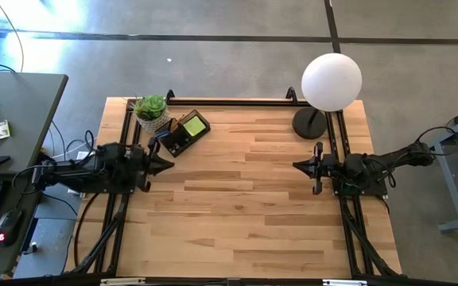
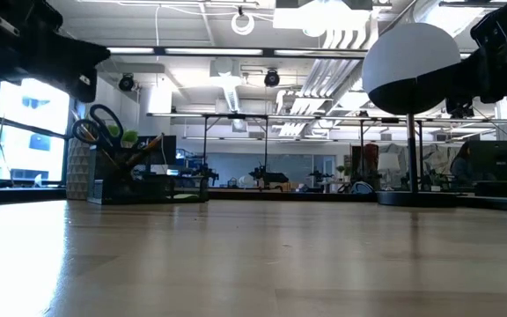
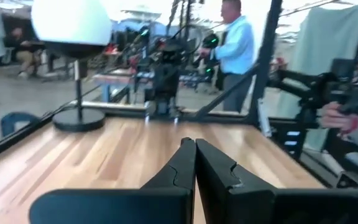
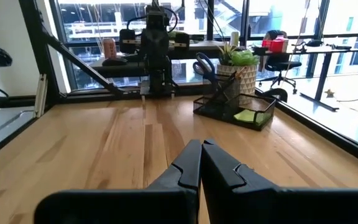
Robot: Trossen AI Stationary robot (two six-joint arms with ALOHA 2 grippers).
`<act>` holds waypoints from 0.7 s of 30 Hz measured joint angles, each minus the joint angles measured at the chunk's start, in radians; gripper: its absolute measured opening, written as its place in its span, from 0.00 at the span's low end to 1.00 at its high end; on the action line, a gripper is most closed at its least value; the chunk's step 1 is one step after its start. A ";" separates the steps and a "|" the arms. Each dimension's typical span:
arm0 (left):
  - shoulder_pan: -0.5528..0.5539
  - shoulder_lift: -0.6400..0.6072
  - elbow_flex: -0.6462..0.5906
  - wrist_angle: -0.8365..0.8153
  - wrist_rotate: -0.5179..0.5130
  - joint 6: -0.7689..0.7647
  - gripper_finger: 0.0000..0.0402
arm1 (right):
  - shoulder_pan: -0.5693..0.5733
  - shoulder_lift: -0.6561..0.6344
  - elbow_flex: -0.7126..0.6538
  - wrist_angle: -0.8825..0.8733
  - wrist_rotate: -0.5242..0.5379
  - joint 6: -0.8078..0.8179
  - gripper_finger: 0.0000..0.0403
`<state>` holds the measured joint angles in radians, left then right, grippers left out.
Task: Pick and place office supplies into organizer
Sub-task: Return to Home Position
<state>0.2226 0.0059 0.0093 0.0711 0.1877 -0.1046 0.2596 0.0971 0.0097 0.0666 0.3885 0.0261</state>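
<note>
Across the table [image 1: 245, 214] we see left gripper [image 1: 164, 164] and right gripper [image 1: 299, 166] clenched, seemingly empty; swinging wide, the left may nudge the organizer [image 1: 183, 137]

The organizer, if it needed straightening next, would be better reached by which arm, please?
Probably the left. The left gripper, shut, sits close beside the organizer on the table's left side. The right gripper, also shut, sits far across by the lamp base.

The table [image 1: 245, 199] is smooth planked wood; the organizer [image 4: 224, 109] black wire mesh.
</note>
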 joint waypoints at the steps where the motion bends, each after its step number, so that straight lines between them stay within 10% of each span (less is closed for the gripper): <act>1: 0.000 0.000 0.000 -0.014 -0.016 -0.002 0.00 | 0.000 0.000 0.000 0.000 0.000 0.000 0.00; 21: -0.060 0.142 0.000 -0.015 -0.141 -0.003 0.00 | 0.000 0.000 -0.001 0.001 -0.006 0.059 0.00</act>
<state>0.1631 0.1477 0.0093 0.0565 0.0462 -0.1077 0.2596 0.0971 0.0090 0.0673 0.3828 0.0850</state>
